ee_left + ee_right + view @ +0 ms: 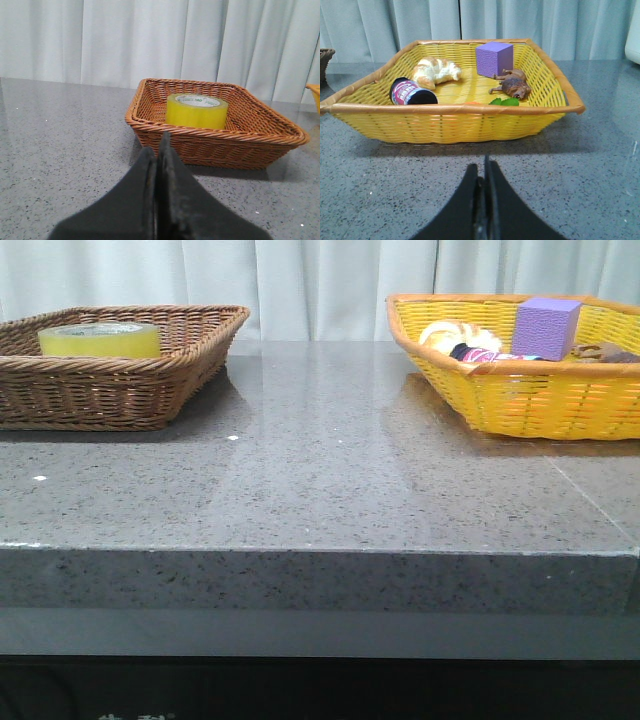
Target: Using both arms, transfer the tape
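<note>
The yellow tape roll lies flat in the brown wicker basket at the table's far left. It also shows in the left wrist view, inside that basket. My left gripper is shut and empty, low over the table, a short way in front of the basket's rim. My right gripper is shut and empty, over the table in front of the yellow basket. Neither arm shows in the front view.
The yellow basket at the far right holds a purple cube, a croissant, a dark can, a brown toy and a green piece. A grey stone table lies between the baskets. White curtains hang behind.
</note>
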